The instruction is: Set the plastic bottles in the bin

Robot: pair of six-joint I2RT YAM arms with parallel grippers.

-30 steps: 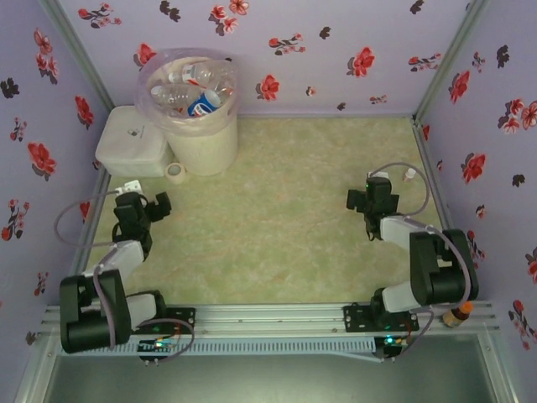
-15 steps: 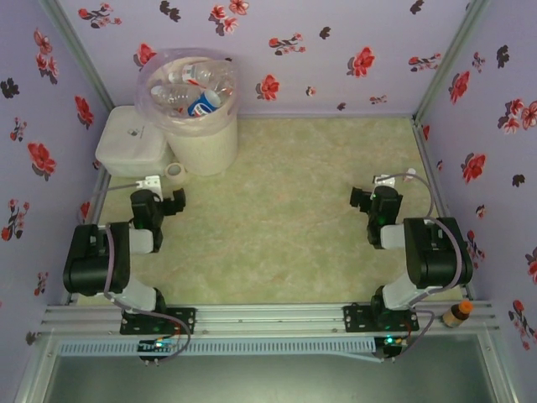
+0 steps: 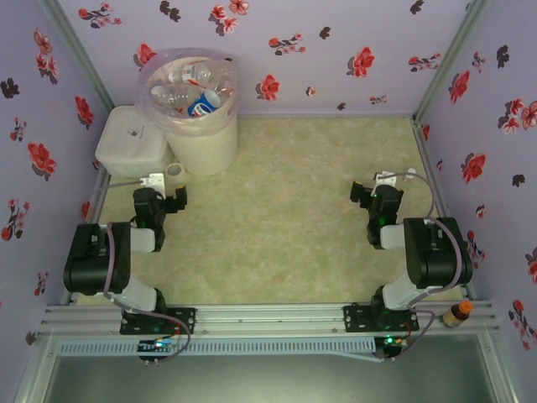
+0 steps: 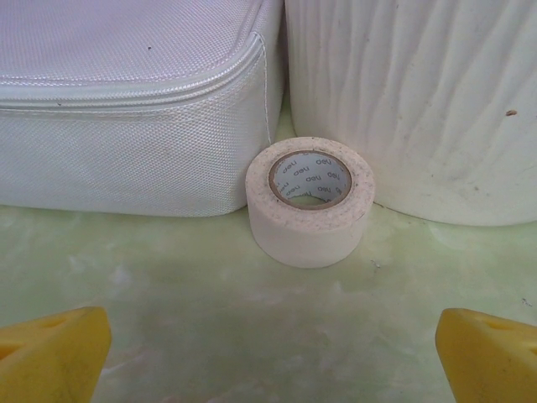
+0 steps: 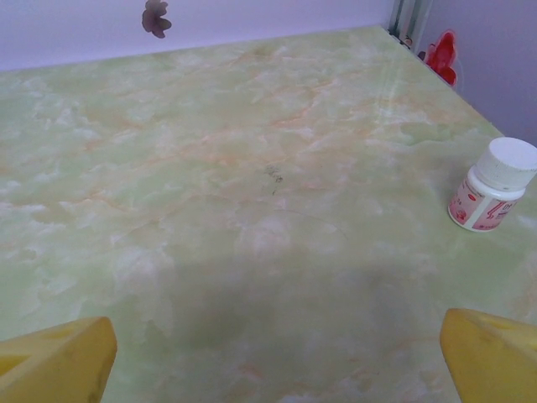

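Bottles in bin, box seemingly touching

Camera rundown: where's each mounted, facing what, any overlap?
Top external: above, behind the bases, looking down at table; left arm and right arm show.
Left wrist: low, facing tape roll, white box, bin; open jaws below.
Right wrist: low, facing far right corner, white-capped bottle; open jaws below.
Shared: top and left wrist see tape roll, box, bin.
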